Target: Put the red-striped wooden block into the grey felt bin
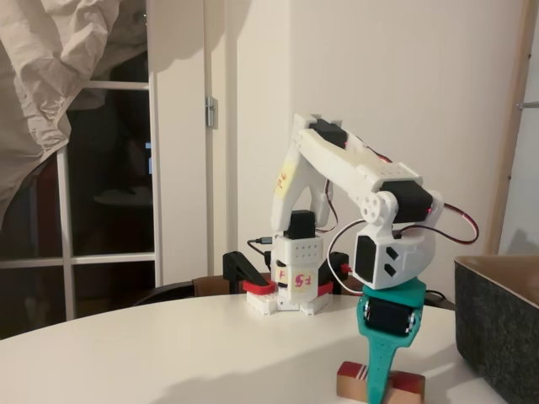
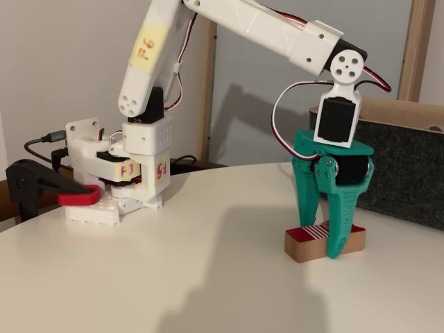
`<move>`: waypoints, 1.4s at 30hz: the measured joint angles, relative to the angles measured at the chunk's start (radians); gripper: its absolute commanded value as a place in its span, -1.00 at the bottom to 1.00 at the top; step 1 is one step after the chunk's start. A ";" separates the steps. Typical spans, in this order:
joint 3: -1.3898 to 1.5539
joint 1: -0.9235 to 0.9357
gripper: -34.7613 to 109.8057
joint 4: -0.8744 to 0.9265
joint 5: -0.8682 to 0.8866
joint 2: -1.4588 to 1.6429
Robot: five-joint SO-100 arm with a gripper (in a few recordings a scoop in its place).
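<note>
The red-striped wooden block (image 2: pixel 324 242) lies flat on the white table (image 2: pixel 173 277), near the grey felt bin (image 2: pixel 406 170) but outside it; the green gripper (image 2: pixel 325 239) stands upright over the block, its fingers (image 2: pixel 338 232) down on either side, apparently touching its faces; the block rests on the tabletop, unlifted, in both fixed views.
</note>
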 measured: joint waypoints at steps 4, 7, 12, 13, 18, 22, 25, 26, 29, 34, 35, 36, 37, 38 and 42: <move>0.000 0.006 -0.38 0.000 0.006 0.000; 0.000 0.009 -0.41 0.000 0.008 0.000; 0.000 0.025 -0.45 0.000 0.031 0.002; 0.000 0.029 -0.45 0.000 0.037 0.002; 0.000 0.046 -0.46 0.000 0.055 0.011; 0.006 0.063 -0.46 0.000 0.075 0.029; 0.011 0.080 -0.46 0.000 0.098 0.044; 0.011 0.087 -0.46 0.000 0.106 0.052; 0.012 0.110 -0.45 0.000 0.146 0.083; 0.012 0.155 -0.47 0.000 0.227 0.164; 0.014 0.163 -0.47 0.000 0.247 0.187; 0.014 0.169 -0.46 0.000 0.256 0.210; 0.014 0.176 -0.46 0.000 0.270 0.236; 0.014 0.183 -0.45 0.000 0.287 0.262; 0.014 0.206 -0.43 0.000 0.341 0.367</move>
